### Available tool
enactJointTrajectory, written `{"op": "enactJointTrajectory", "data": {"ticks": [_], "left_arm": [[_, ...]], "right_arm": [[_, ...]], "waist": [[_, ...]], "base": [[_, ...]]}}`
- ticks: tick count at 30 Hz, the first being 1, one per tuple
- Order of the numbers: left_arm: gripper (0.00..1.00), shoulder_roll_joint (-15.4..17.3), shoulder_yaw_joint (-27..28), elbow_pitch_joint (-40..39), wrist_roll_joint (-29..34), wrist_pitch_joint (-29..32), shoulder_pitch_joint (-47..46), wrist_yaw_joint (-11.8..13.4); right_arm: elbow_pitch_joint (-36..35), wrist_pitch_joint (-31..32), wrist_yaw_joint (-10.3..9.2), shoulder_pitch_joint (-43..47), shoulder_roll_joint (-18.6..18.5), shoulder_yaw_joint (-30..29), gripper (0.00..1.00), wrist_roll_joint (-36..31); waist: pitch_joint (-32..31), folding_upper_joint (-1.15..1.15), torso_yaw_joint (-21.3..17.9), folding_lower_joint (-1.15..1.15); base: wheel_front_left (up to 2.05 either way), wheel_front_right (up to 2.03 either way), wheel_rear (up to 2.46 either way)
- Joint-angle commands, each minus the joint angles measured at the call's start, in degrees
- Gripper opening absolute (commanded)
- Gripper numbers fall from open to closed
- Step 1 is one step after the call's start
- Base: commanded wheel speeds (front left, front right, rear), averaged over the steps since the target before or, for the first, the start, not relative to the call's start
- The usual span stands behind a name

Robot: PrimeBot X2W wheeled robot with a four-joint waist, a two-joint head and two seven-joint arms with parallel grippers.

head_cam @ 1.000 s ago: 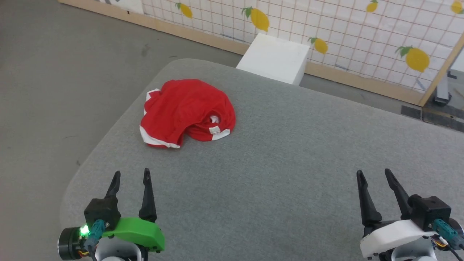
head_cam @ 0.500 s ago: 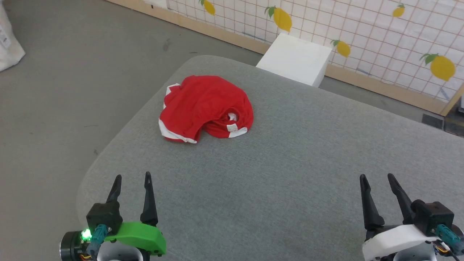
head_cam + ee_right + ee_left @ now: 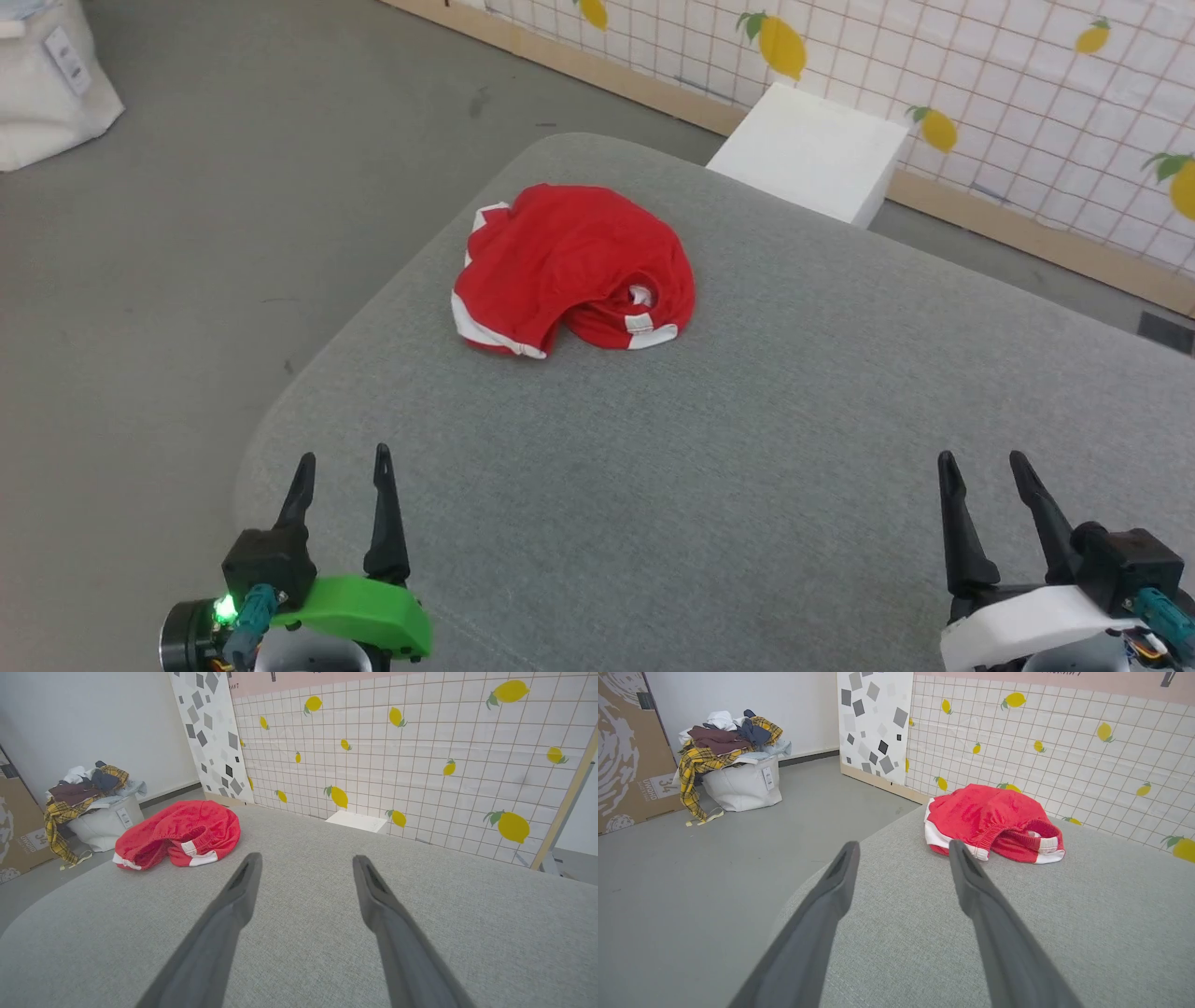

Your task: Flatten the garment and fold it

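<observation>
Your left hand (image 3: 344, 455) and right hand (image 3: 982, 457) stand empty, fingers apart, well short of the crumpled bright-red fabric garment (image 3: 569, 266) with white bands, near the far left corner of the grey cloth-covered table (image 3: 747, 467). Reach for two separate banded edges, not the bunched middle.

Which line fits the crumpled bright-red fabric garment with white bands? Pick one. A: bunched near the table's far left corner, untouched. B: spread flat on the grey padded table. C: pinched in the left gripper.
A: the garment lies bunched by the far left corner of the grey table, with the left gripper and right gripper both open and well short of it.
</observation>
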Motion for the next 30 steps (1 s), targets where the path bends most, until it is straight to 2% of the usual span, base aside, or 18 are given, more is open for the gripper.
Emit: {"op": "enactJointTrajectory", "data": {"ticks": [1, 21, 25, 30], "left_arm": [[1.00, -0.2, -0.1, 0.4, -0.3, -0.6, 0.9, 0.4], [1.00, -0.3, -0.9, 1.5, -2.9, -2.9, -0.6, 0.8], [1.00, -0.2, -0.7, 2.0, -3.3, -2.9, -2.8, -0.5], [1.00, 0.6, -1.0, 4.8, -4.0, -2.9, -10.2, -3.7]], "right_arm": [[0.3, -0.6, -0.06, 0.7, 0.0, -0.3, 1.00, 0.5], [1.3, -2.9, -0.08, 0.8, 0.0, -1.2, 1.00, 1.0], [1.3, -2.9, -0.08, 0.6, 0.0, -1.2, 1.00, 0.7], [1.0, -2.8, -0.08, 0.3, 0.0, -1.5, 1.00, -0.3]], "waist": [[0.1, 0.00, 0.7, 0.00], [1.8, 0.00, 4.6, 0.00], [2.3, 0.00, 3.5, 0.00], [3.6, 0.00, 2.2, 0.00]], "base": [[0.00, 0.00, 0.00], [0.00, 0.00, 0.00], [0.00, 0.00, 0.00], [0.00, 0.00, 0.00]]}}
